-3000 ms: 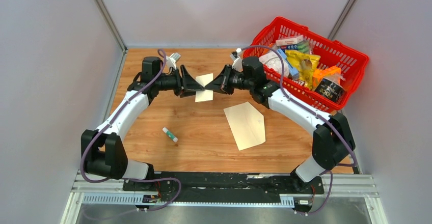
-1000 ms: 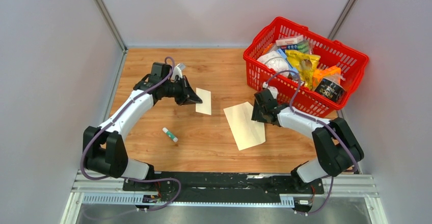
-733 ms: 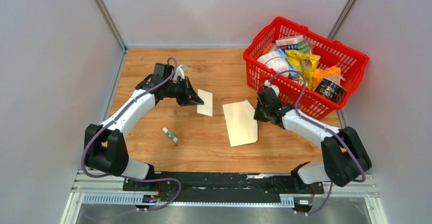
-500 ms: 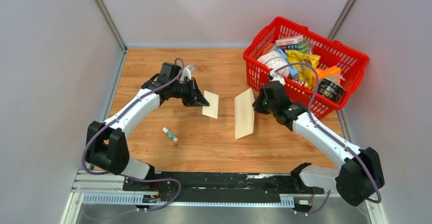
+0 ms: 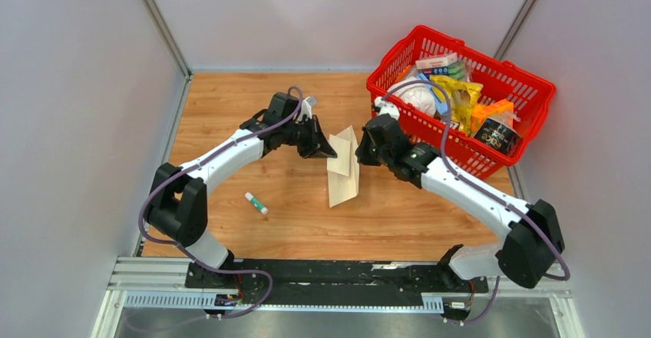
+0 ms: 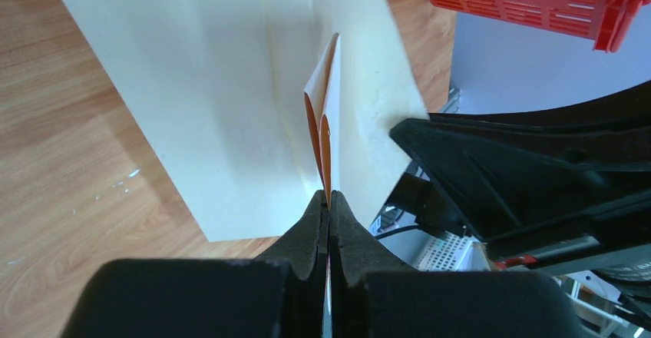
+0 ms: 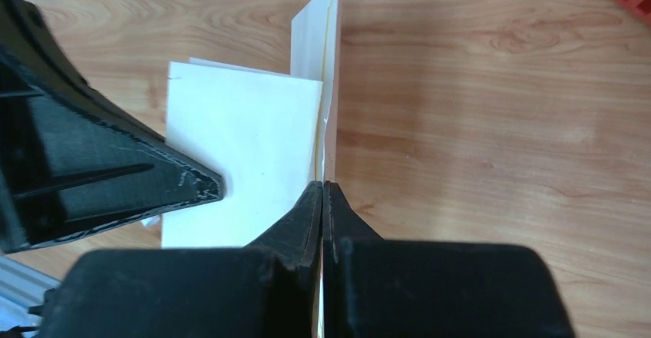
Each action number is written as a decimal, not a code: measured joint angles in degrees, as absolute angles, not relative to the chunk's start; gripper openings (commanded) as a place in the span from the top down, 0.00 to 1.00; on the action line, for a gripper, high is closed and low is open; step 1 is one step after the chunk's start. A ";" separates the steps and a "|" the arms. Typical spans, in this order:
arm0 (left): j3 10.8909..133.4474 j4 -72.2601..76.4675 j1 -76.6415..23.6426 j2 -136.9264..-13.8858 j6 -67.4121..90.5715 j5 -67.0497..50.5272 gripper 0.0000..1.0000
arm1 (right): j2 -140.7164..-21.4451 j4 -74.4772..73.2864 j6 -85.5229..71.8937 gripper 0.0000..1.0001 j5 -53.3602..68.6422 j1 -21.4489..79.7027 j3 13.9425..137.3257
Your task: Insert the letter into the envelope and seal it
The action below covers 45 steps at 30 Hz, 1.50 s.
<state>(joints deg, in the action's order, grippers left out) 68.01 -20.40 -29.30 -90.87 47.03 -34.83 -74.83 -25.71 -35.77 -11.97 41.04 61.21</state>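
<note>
Presently both sheets are held up off the table (image 5: 399,223), mid-scene, just left of the red basket (image 5: 533,123).

Left gripper (image 6: 328,200): fingers pinched tight on one edge of the letter (image 7: 238,154). From its own wrist camera the sheet shows edge-on, as a thin, slightly bowed sliver.

Right gripper (image 7: 323,190): fingers likewise clamped, on an edge of the envelope (image 6: 199,84). The envelope's broad cream face is turned towards the left arm.

Position: the letter sits on the left side of the envelope, very close against its face. Whether the two papers actually touch I cannot tell. The letter is outside the envelope, not in it.

Reading of the hold: each arm takes one paper by the rim, so most of each sheet stays free. That suits lining up the small sheet's free edge with the pocket mouth. With both raised, neither has to be peeled flat off the wood.

Unclear: a crease runs down the envelope's face, but where the flap is, and whether the pocket gapes, I cannot make out.

Glue stick (image 5: 256,203) lies on the wood, near left, well apart from both grippers. Probably it is kept for the sealing step.

Status, as judged: insertion not yet begun, sealing not begun. The risk is limp paper buckling against the envelope's face instead of sliding in.
</note>
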 measured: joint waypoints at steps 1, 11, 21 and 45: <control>67.57 -19.44 -29.36 -91.31 47.53 -34.52 1.00 | -76.38 -25.71 -35.92 1.00 -11.92 41.25 61.21; 62.30 -16.80 -29.34 -91.44 48.75 -32.67 1.00 | -82.02 -25.82 -37.80 1.00 -11.86 45.17 64.36; 61.84 -17.32 -29.34 -90.91 48.77 -30.37 1.00 | -85.34 -24.80 -38.30 1.00 -10.96 48.73 68.73; 63.51 -23.38 -31.62 -93.06 47.81 -24.25 1.00 | -83.88 -15.29 -40.05 1.00 0.56 44.77 60.29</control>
<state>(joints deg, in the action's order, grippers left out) 63.51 -23.38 -31.62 -93.06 47.81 -24.25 -83.88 -15.29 -40.05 0.56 44.77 60.29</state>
